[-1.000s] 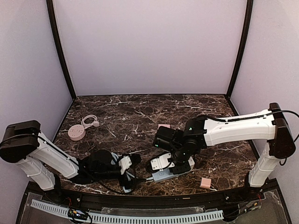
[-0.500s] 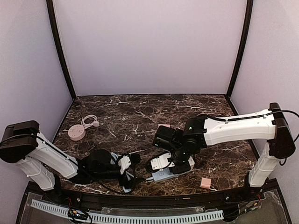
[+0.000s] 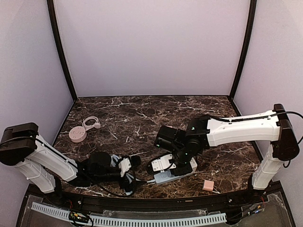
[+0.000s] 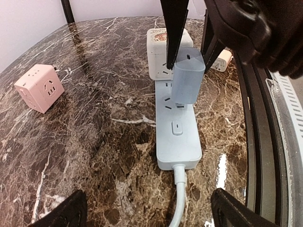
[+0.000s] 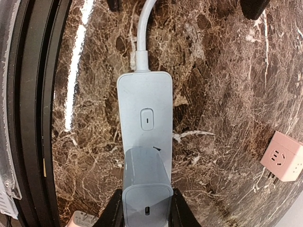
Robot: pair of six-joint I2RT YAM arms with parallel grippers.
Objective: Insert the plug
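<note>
A light blue power strip point(image 4: 177, 132) lies on the marble table near the front edge, its white cable running toward my left gripper. It also shows in the right wrist view point(image 5: 146, 109) and the top view point(image 3: 166, 176). My right gripper point(image 5: 147, 210) is shut on a blue-grey plug point(image 5: 147, 184) and holds it upright over a socket in the strip. In the left wrist view the plug point(image 4: 188, 75) has its prongs showing just at the strip's surface. My left gripper point(image 4: 149, 215) is open and empty, low at the strip's cable end, the cable between its fingers.
A white adapter point(image 4: 168, 49) sits on the strip's far end. A pink cube socket point(image 4: 40, 87) stands beside the strip, seen also in the top view point(image 3: 208, 185). A pink round hub with a coiled cable point(image 3: 78, 133) lies at the far left. The black front rail point(image 4: 258, 142) runs close by.
My right gripper has shifted slightly with the plug over the strip. My left gripper has drawn back a little to the left.
</note>
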